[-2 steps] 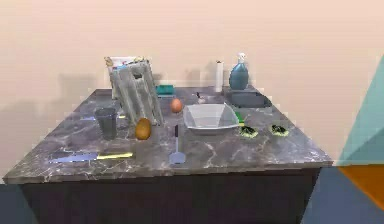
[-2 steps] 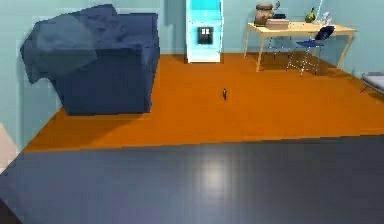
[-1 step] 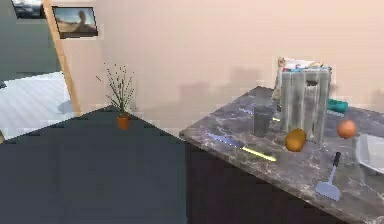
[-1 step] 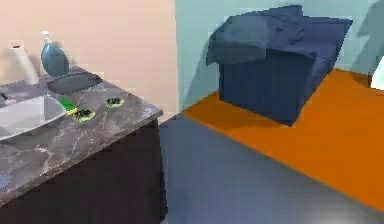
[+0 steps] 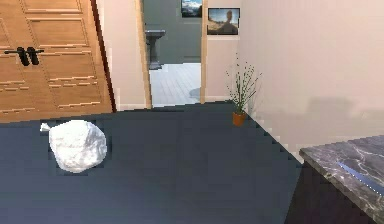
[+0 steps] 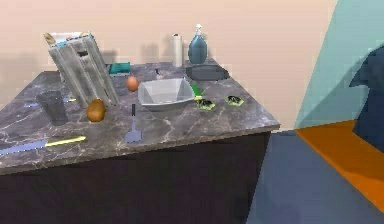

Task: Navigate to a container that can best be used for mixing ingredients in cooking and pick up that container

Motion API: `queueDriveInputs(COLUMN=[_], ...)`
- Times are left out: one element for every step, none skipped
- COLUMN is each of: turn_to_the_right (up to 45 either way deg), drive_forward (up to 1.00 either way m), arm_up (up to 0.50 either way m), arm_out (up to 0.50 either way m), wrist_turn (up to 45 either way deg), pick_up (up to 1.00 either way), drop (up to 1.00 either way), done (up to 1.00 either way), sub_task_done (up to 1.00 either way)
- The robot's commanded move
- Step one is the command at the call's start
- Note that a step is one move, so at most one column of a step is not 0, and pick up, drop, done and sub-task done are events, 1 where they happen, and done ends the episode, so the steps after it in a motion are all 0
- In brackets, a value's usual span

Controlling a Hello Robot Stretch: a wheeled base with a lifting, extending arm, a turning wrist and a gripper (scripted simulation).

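Dark marble tabletop (image 6: 215, 122) beside us has the pale bowl (image 6: 165, 94) sitting mid-top near the spatula (image 6: 133, 128), so we'd line the base up with it before reaching; fingers' state, can't tell.

The robot's body stands on the dark blue floor (image 5: 180, 170) with its arm side turned squarely to the dark grey marble tabletop (image 6: 205, 125), which spans the left and middle of the arm side view. Its front points along that tabletop's edge, whose corner sits at the forward view's lower right, toward the open doorway (image 5: 175, 60) at upper middle.
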Motion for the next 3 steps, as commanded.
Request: queueDriveInputs(turn_to_the_right=[0.0, 0.0, 0.0], drive_forward=[0.00, 0.00, 0.00], arm_up=[0.50, 0.38, 0.00], arm_out=[0.00, 0.00, 0.44], wrist_turn=[0.0, 0.0, 0.0], pick_up=[0.00, 0.00, 0.00], drop=[0.00, 0.00, 0.00], done=[0.00, 0.00, 0.00], sub_task_done=[0.00, 0.00, 0.00])
